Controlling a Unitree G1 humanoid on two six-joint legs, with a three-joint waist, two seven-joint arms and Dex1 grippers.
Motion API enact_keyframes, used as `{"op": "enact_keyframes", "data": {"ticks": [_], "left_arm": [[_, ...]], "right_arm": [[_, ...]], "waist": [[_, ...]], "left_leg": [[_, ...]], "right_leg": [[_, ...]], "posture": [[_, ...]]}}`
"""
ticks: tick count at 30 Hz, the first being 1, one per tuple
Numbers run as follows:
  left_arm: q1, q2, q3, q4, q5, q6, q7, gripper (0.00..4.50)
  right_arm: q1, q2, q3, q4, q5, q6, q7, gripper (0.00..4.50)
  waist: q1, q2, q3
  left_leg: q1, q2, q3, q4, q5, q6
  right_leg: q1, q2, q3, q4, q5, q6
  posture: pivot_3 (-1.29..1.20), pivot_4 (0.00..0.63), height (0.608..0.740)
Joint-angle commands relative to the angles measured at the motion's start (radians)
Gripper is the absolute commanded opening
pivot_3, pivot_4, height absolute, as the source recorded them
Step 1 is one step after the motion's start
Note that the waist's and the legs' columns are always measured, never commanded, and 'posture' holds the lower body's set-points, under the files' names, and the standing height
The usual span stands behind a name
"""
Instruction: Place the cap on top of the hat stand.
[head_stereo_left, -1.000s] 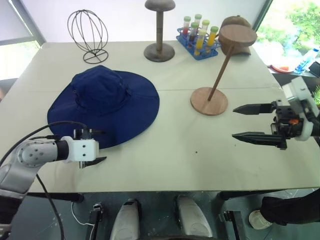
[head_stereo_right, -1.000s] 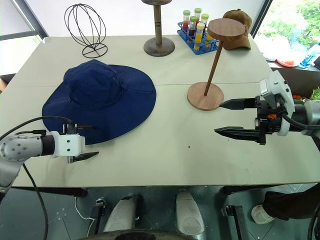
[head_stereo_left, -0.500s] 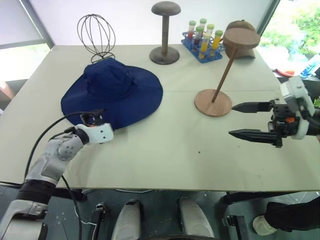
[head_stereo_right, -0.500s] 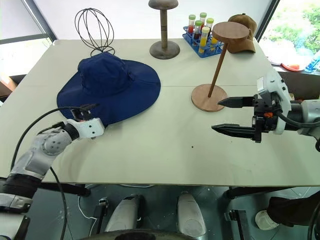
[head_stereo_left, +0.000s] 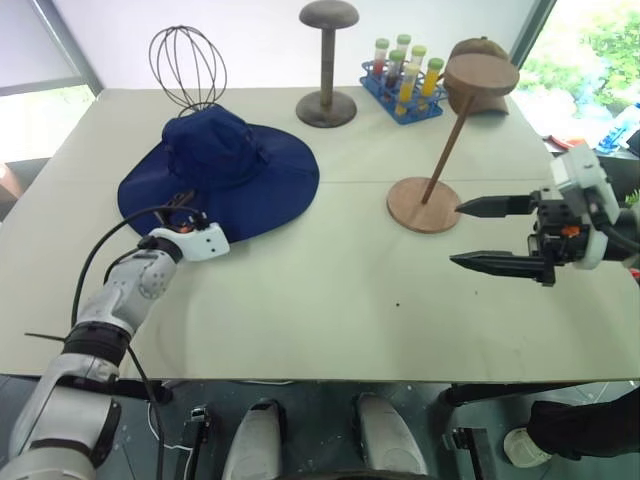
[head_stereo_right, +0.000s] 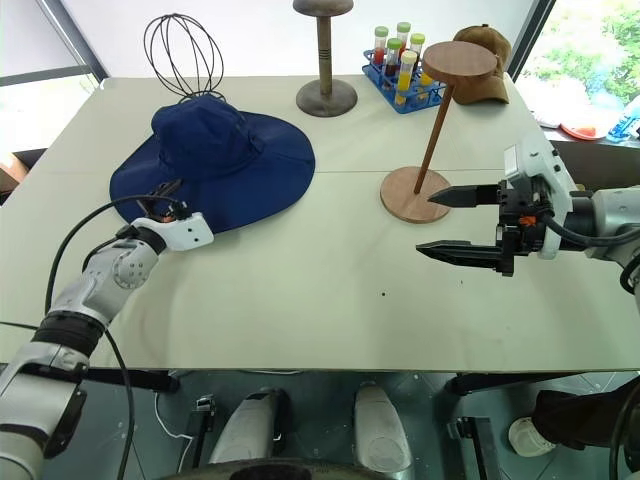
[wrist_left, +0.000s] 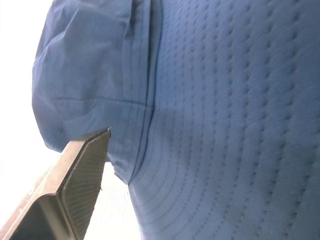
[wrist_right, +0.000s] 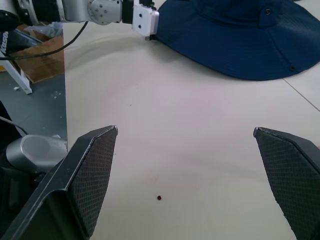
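Low over the table, the left gripper (head_stereo_right: 172, 205) reaches level, jaws wide, at the cap's (head_stereo_right: 215, 155) brim.

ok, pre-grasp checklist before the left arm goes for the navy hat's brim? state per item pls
1. Left gripper at the near brim edge of the cap: ok, it sits right at the rim.
2. Left gripper open: ok by the left wrist view, where one finger stands clear of the fabric.
3. Brim between the fingers: cannot tell, the second finger is not seen.
4. Cap lying flat on the table, nothing on it: ok.
5. Hat stand upright, disc top bare: ok.
6. Right gripper open, holding nothing, hovering beside the stand's base: ok, but close to the drop path.
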Motion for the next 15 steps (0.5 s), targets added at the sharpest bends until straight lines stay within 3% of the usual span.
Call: {"op": "enact_keyframes", "data": {"ticks": [1,4,6,8,14,15], "left_arm": [[-0.046,-0.001,-0.021,0.051,0.006,-0.027,0.025,4.48],[-0.060,-0.001,-0.027,0.073,-0.006,-0.049,0.022,4.48],[-0.062,0.002,-0.026,0.076,-0.014,-0.066,0.018,3.97],[-0.061,0.007,-0.025,0.074,-0.019,-0.077,0.013,3.17],[-0.063,0.019,-0.012,0.051,-0.057,-0.092,-0.026,0.03],[-0.067,0.016,-0.002,0.040,-0.080,-0.076,-0.053,0.03]], "right_arm": [[-0.018,-0.011,-0.011,-0.013,0.010,-0.013,-0.001,4.50],[-0.029,-0.007,-0.021,-0.009,0.015,-0.012,-0.013,4.50],[-0.043,-0.004,-0.031,0.004,0.020,-0.007,-0.026,4.50],[-0.057,-0.004,-0.041,0.016,0.028,0.000,-0.037,4.50],[-0.070,-0.017,-0.060,0.039,0.051,0.019,-0.040,4.50],[-0.070,-0.016,-0.059,0.043,0.031,-0.003,-0.050,4.50]], "waist": [[0.000,0.000,0.000],[0.001,0.000,0.000],[0.001,0.000,0.000],[0.001,-0.001,0.000],[0.002,-0.001,0.000],[0.002,-0.001,0.000]], "left_leg": [[-0.001,0.000,0.000,0.000,0.000,0.000],[-0.005,0.000,0.000,0.000,0.000,0.000],[-0.006,0.000,0.000,0.000,0.000,0.000],[-0.007,0.000,0.000,0.001,0.000,0.000],[-0.011,0.000,0.000,0.002,0.000,0.000],[-0.011,0.000,0.000,0.002,0.000,0.000]], "right_leg": [[-0.001,0.000,0.000,0.000,0.001,-0.001],[-0.004,0.000,0.000,0.000,0.002,-0.001],[-0.005,0.000,0.000,0.000,0.002,-0.001],[-0.006,0.000,0.000,0.000,0.002,-0.001],[-0.008,0.000,0.000,-0.001,0.003,0.001],[-0.008,0.000,0.000,-0.001,0.003,0.001]], "posture": [[0.00,0.150,0.740],[0.00,0.150,0.740],[0.00,0.150,0.740],[0.00,0.150,0.740],[0.00,0.150,0.740],[0.00,0.150,0.740]]}}
